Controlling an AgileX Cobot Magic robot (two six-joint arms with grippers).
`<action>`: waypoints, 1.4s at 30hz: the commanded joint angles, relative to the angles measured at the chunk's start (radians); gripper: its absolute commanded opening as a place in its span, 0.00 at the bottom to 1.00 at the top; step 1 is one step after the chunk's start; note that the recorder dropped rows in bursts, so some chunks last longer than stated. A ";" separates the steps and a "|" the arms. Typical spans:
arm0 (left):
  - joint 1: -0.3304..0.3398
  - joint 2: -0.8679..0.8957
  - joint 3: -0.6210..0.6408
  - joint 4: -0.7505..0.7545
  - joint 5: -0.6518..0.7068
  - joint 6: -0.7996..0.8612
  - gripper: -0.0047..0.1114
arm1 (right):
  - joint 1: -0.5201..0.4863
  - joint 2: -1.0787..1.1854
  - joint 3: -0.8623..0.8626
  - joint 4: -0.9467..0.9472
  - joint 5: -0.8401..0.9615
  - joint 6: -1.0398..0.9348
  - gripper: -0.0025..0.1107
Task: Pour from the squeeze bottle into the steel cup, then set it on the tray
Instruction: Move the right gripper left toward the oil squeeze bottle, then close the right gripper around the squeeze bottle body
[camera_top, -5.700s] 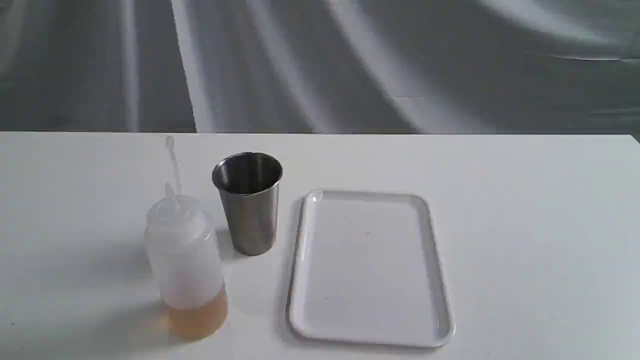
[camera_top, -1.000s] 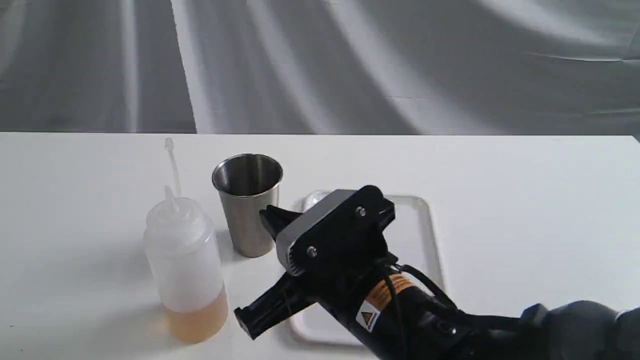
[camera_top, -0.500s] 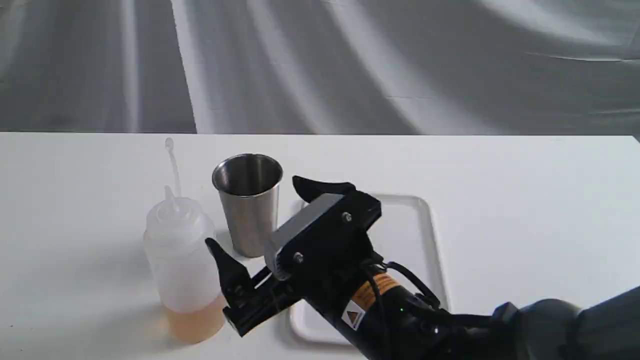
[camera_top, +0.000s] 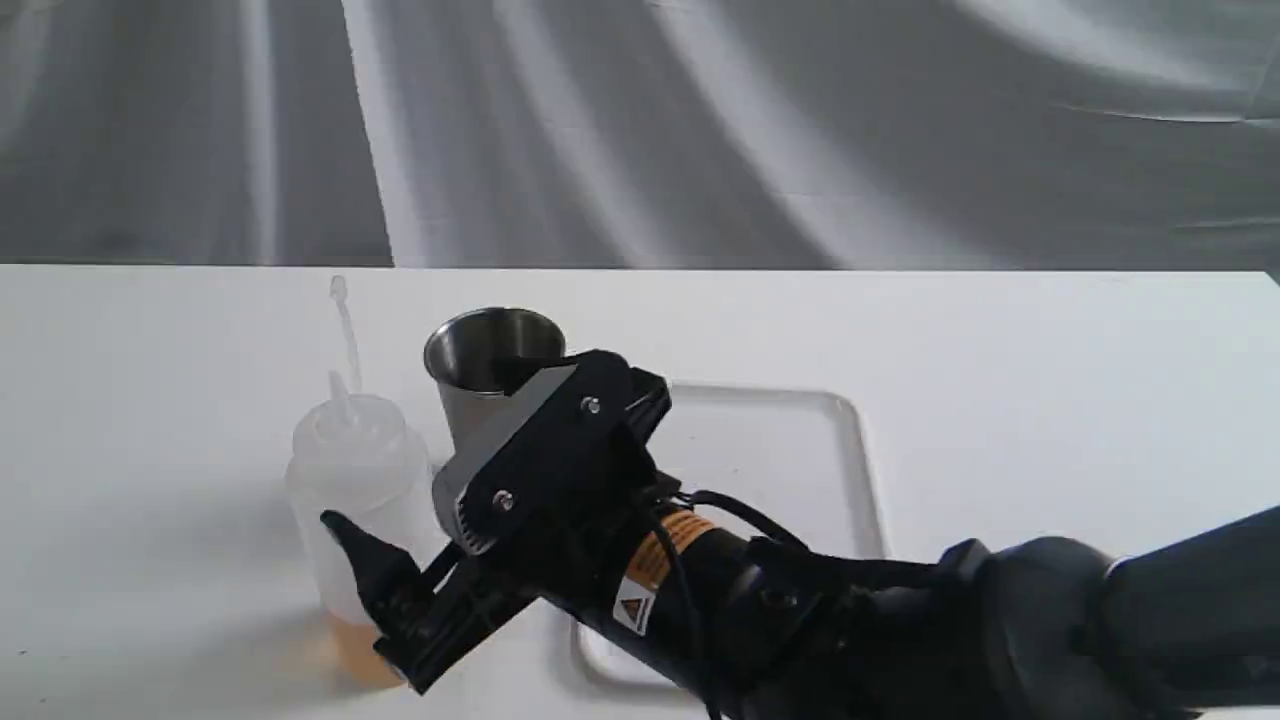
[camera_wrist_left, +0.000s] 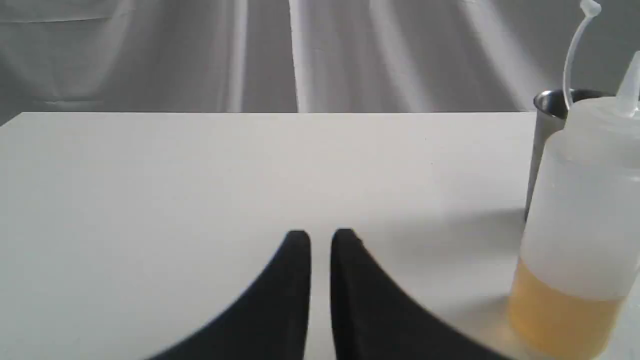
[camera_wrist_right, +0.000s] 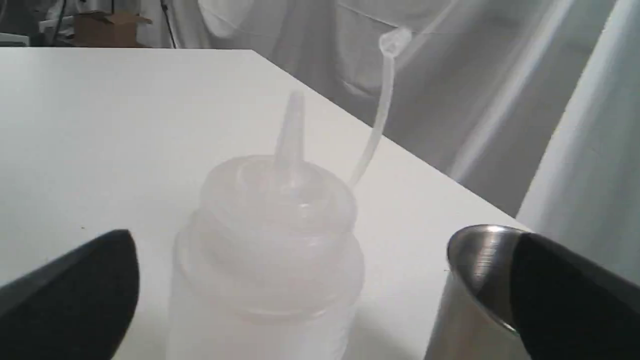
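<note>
— Grippers first: how does the right gripper (camera_wrist_right: 322, 245) stand?
— Spread wide, with nothing in its hold. Its two black fingers (camera_wrist_right: 85, 285) flank the squeeze bottle (camera_top: 350, 460), one on each side. White bench (camera_top: 1050, 380) shows between one finger and the bottle's wall.
— And the other finger?
— It sits right at the rim of the steel cup (camera_top: 480, 345). Whether it touches the metal, I cannot tell.
— The left gripper (camera_wrist_left: 320, 237)?
— Nearly closed, with only a thin slit between its fingertips, and it grips nothing. It hangs well above the bench, apart from the bottle and the cup.
— Where does the bottle stand?
— Upright on the bench, with amber liquid (camera_wrist_left: 555, 315) in its bottom part only. The nozzle (camera_wrist_right: 292, 130) points up and the thin cap strap (camera_top: 345, 330) rises above it. The cup stands upright just beside the bottle, toward the bench edge that runs along the grey drape (camera_top: 640, 130).
— The tray (camera_top: 800, 450)?
— Flat on the bench, just beyond the cup on the side away from the bottle. The right arm (camera_top: 900, 620) reaches across it and hides part of its rim.
</note>
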 joint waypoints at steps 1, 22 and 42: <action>-0.002 -0.003 0.004 0.000 -0.007 -0.001 0.11 | 0.001 0.047 -0.004 -0.147 -0.036 0.022 0.95; -0.002 -0.003 0.004 0.000 -0.007 0.000 0.11 | 0.001 0.198 -0.088 -0.046 -0.121 0.030 0.95; -0.002 -0.003 0.004 0.000 -0.007 -0.004 0.11 | 0.001 0.326 -0.276 -0.036 -0.045 0.066 0.95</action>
